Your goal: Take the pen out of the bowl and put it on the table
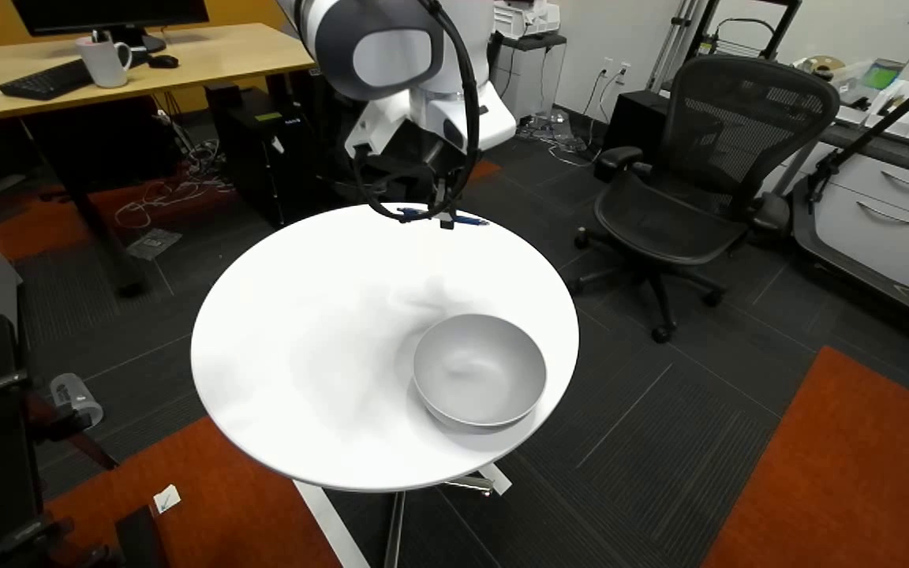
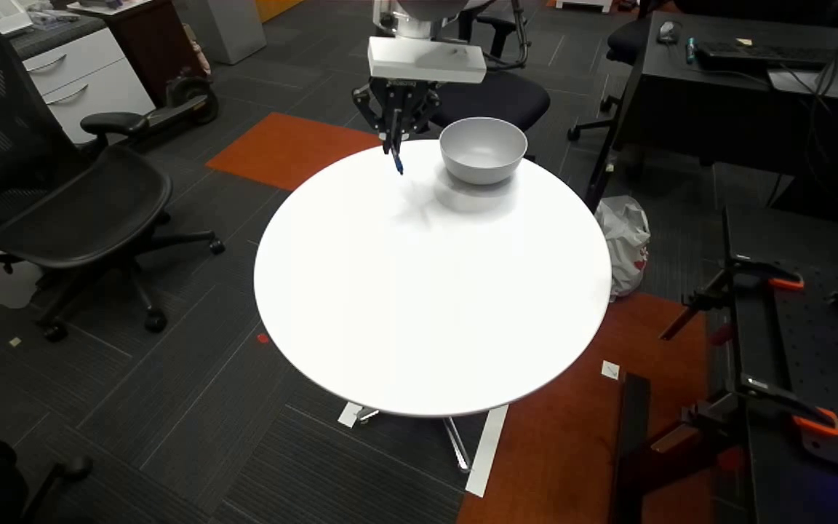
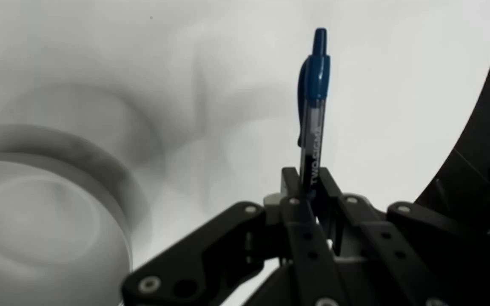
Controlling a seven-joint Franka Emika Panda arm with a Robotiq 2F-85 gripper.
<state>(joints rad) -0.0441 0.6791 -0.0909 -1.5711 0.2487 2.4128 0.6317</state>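
Pen (image 3: 314, 112) found out of the bowl (image 3: 36, 229), clamped about mid-length by my gripper (image 3: 309, 180), both ends (image 1: 472, 220) projecting in an exterior view. In the wrist view its clicker (image 3: 320, 41) points to 12 o'clock; the bowl sits toward 9. Apparent shadow (image 3: 201, 106), standing apart from the pen, indicates clearance above the table (image 1: 297, 339). I judge this central grip serves balance, so I can lay it flat; lowering and release outstanding.

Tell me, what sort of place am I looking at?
Probably an office, perhaps one doubling as a robot lab. It has a desk with a monitor and keyboard, a mesh chair on wheels, and a robot arm at a round white table.
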